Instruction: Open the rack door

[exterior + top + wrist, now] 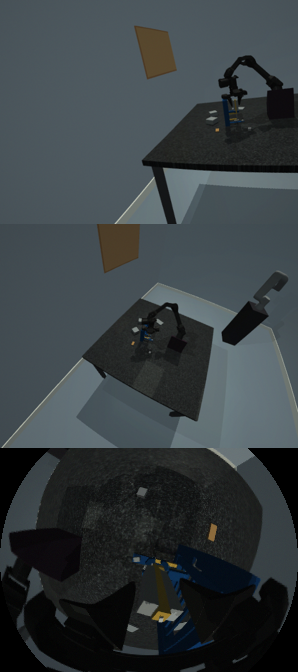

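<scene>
Blue upright panel [142, 335] [226, 113] [217, 570], at three o'clock from the fingertips in the wrist view. Between the parted fingers of the gripper [153, 332] [235, 105] [157, 582], the yellow upright handle [235, 106] [161, 595]; released, with no grasp on it. Pointing downward toward six o'clock in the exterior view. Cannot tell any contact with the handle, or the door's angle. Orange piece [133, 343] [217, 129] [212, 532] toward eight o'clock from the gripper in the top view, small grey cube [149, 352] [249, 128] [142, 492] near six, both on the black table [182, 372] [216, 150] [110, 548].
</scene>
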Controlling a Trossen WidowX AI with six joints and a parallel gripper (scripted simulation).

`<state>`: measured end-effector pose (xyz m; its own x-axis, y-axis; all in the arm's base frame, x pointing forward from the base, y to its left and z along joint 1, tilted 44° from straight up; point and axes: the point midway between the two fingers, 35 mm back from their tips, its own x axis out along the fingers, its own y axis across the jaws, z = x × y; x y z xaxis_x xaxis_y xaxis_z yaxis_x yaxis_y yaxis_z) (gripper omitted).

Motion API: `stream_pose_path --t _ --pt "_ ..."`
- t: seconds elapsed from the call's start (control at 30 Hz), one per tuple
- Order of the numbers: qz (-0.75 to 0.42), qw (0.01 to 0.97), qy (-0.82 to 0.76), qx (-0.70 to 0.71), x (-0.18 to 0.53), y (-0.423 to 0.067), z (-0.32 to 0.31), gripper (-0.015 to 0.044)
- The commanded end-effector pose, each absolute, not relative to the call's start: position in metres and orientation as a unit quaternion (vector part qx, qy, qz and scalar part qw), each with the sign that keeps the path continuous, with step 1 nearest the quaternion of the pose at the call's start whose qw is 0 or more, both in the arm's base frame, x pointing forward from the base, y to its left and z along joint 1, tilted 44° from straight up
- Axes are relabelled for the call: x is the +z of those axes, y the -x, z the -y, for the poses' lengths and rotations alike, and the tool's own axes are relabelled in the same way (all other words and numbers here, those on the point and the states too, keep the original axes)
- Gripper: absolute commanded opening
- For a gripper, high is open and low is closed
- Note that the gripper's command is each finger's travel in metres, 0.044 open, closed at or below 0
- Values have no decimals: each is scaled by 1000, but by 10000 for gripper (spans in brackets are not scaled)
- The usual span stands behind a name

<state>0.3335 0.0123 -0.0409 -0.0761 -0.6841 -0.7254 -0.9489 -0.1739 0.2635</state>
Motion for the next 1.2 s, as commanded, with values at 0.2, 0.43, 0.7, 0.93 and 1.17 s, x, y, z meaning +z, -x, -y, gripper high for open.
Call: stream_pose_path --t 0.2,0.43,0.7,0.93,1.17 --pt "-686 294 612 261 -41 -334 -11 285" --pt "-721 395 552 139 -41 -334 -11 285" --pt "-734 496 464 -6 -41 -334 -11 285" --pt "-722 569 371 -133 -41 -334 -11 285" --pt "-688 625 267 -255 -41 -334 -11 285"
